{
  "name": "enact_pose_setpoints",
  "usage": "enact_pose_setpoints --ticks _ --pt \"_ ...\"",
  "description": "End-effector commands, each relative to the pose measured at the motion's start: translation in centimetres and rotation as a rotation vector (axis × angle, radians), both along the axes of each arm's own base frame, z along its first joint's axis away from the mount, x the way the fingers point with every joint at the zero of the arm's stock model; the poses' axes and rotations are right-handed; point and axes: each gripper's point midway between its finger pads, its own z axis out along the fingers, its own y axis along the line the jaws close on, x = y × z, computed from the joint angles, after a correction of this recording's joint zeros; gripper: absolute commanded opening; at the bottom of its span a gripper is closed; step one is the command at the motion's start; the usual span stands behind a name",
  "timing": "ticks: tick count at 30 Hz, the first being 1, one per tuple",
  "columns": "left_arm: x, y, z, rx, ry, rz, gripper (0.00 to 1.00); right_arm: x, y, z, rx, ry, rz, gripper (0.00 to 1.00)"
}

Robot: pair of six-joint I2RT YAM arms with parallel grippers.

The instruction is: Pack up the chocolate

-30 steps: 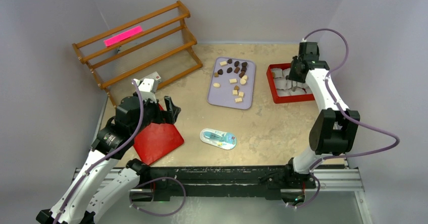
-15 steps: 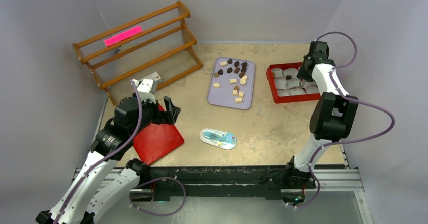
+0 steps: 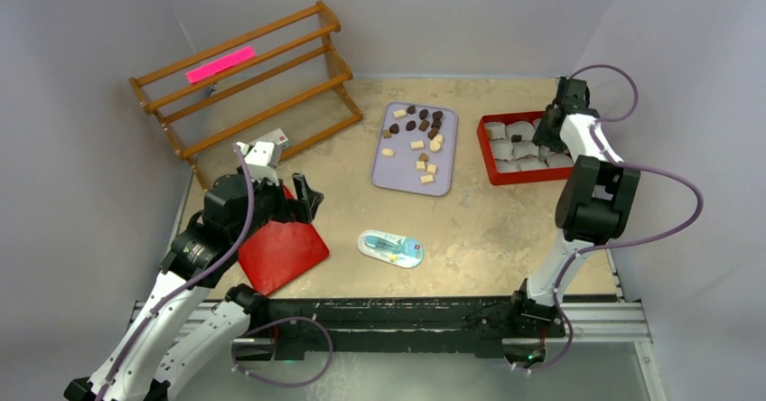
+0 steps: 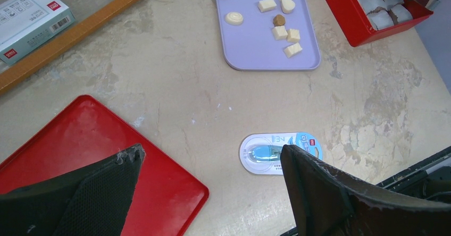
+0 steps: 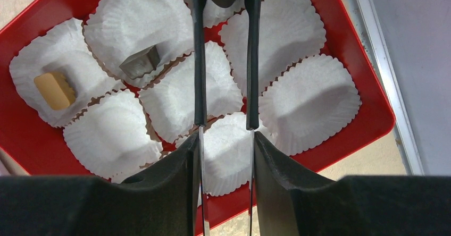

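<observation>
Chocolate pieces [image 3: 417,144], dark brown and cream, lie scattered on a lilac tray [image 3: 402,171]; the left wrist view shows them too [image 4: 276,18]. My right gripper [image 5: 226,140] is shut on a pair of thin tongs [image 5: 199,60] over the red box [image 5: 367,124] of white paper cups [image 5: 175,92]. One cup holds a tan piece [image 5: 55,90], another a dark piece [image 5: 141,63]. A dark shape sits between the tong tips at the top edge. My left gripper [image 4: 210,152] hangs open and empty over the table's near left.
A flat red lid [image 3: 282,252] lies under the left arm. An oval blue-and-white packet [image 3: 390,248] lies at the front middle. A wooden rack [image 3: 244,85] with a pink strip stands at the back left, a small white box [image 3: 275,139] beside it.
The right arm swung towards the right side of the red box, and its jaws eased slightly apart on the tongs. The left arm stayed still.
</observation>
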Motion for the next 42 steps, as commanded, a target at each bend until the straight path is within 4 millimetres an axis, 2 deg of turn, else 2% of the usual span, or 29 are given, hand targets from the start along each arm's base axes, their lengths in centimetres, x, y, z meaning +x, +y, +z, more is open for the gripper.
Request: enact_pose_setpoints --ticks 1,9,14,20,28,34,36,38,42 --pt "0.3 -0.1 0.4 0.005 -0.029 -0.009 1.0 1.6 -0.6 2.8 -0.022 -0.088 0.008 0.41" --pt "0.3 -0.1 0.2 0.008 -0.025 -0.006 1.0 1.1 -0.6 5.2 -0.038 -0.148 -0.004 0.4" --pt "0.4 0.0 0.2 0.009 -0.024 -0.005 1.0 -0.2 -0.3 5.8 -0.036 -0.148 -0.008 0.4" --pt "0.3 -0.1 0.2 0.008 -0.024 -0.007 1.0 -1.4 1.7 7.1 0.022 -0.184 0.042 0.38" --pt "0.3 -0.1 0.3 0.007 -0.026 -0.006 1.0 -3.5 6.9 8.2 0.091 -0.211 0.171 0.39" --pt "0.3 -0.1 0.2 0.007 -0.024 -0.01 1.0 -4.9 12.9 9.3 0.094 -0.225 0.322 0.39" --pt "0.3 -0.1 0.3 0.007 -0.025 -0.009 1.0 -5.7 15.8 10.0 0.097 -0.237 0.391 0.39" --pt "0.3 -0.1 0.2 0.008 -0.024 -0.008 1.0 -6.5 17.8 10.3 0.092 -0.249 0.438 0.38" --pt "0.3 -0.1 0.2 0.008 -0.025 -0.006 1.0 -8.7 21.7 9.4 0.069 -0.215 0.548 0.38"
